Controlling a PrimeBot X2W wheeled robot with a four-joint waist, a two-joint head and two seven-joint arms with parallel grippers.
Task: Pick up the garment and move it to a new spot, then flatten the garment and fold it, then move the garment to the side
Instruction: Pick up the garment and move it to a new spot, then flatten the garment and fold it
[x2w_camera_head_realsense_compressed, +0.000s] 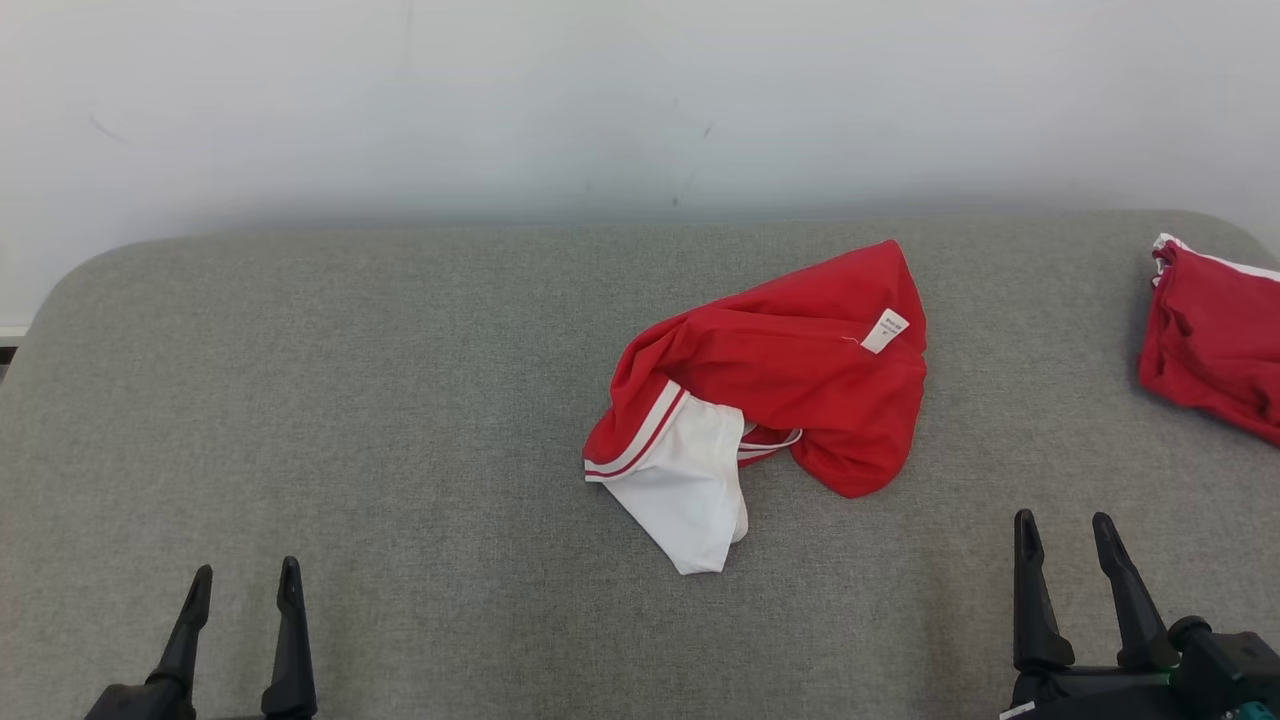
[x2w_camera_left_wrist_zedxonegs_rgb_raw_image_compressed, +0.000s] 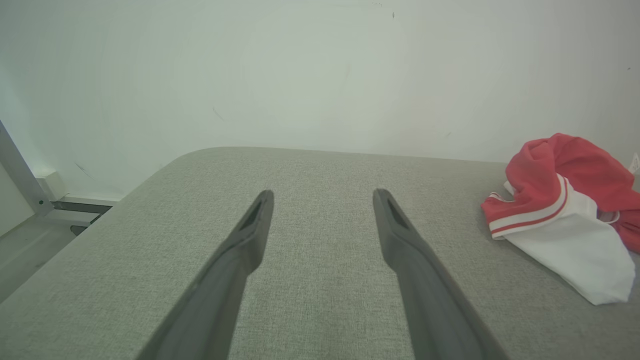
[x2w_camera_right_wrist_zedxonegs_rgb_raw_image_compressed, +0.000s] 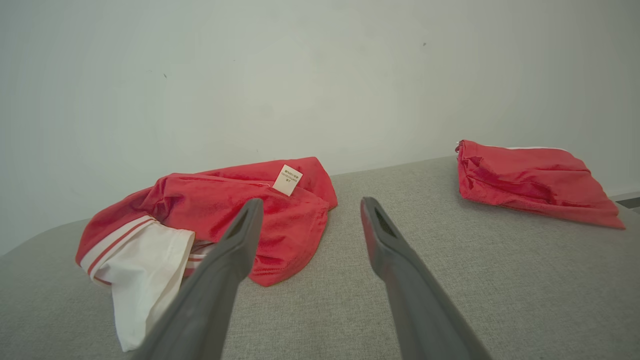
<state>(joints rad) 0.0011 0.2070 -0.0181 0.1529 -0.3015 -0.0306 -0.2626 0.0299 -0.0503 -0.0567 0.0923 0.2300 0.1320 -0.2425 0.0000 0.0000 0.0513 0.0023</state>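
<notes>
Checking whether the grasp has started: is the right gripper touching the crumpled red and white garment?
Apart. In the head view, bare grey cushion separates the crumpled garment from the open right gripper.

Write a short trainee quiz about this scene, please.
1. True or false: the left tool is shut on the crumpled garment.
2. Where does the second red garment lie? A: on the grey surface, at the robot's right. B: under the left tool. C: on the crumpled garment.
3. Fill in: the tag on the crumpled garment is ___ in colour.
Key: 1 false; 2 A; 3 white.
</notes>
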